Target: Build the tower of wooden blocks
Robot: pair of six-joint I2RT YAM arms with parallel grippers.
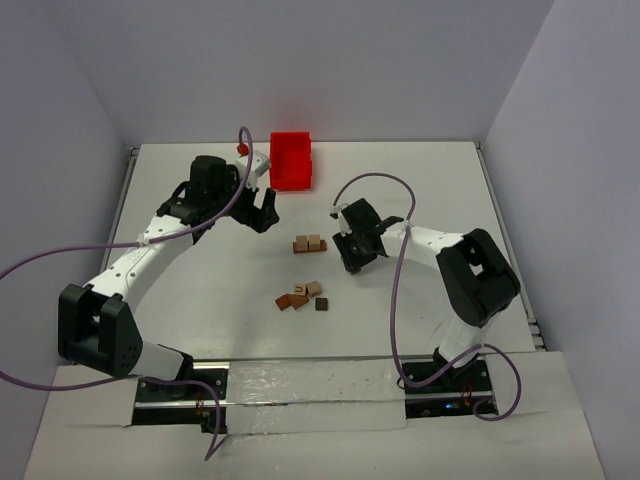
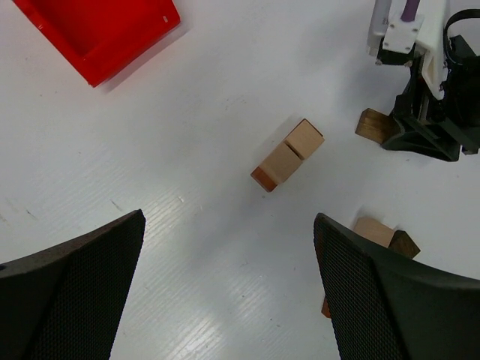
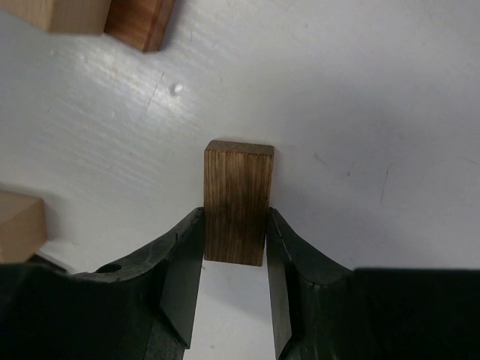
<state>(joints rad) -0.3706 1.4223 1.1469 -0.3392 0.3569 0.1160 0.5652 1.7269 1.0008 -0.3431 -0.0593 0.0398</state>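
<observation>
The left gripper (image 1: 262, 212) hangs released, a red plastic bin (image 1: 291, 160) just beyond it. To its right lies the wood block tower (image 1: 308, 243), a short tan and reddish-brown row. Beside that, the right gripper (image 1: 351, 259) clenches a dark brown flat wooden block (image 3: 238, 202); loose wooden blocks (image 1: 302, 296) lie back towards its base.

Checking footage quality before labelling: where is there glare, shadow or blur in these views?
Top external: even light, with glare on the shiny strip along the near edge. Left wrist: the red bin casts a soft shadow and the tan blocks look crisp. Right wrist: the dark block shows sharp grain in the right tool.
</observation>
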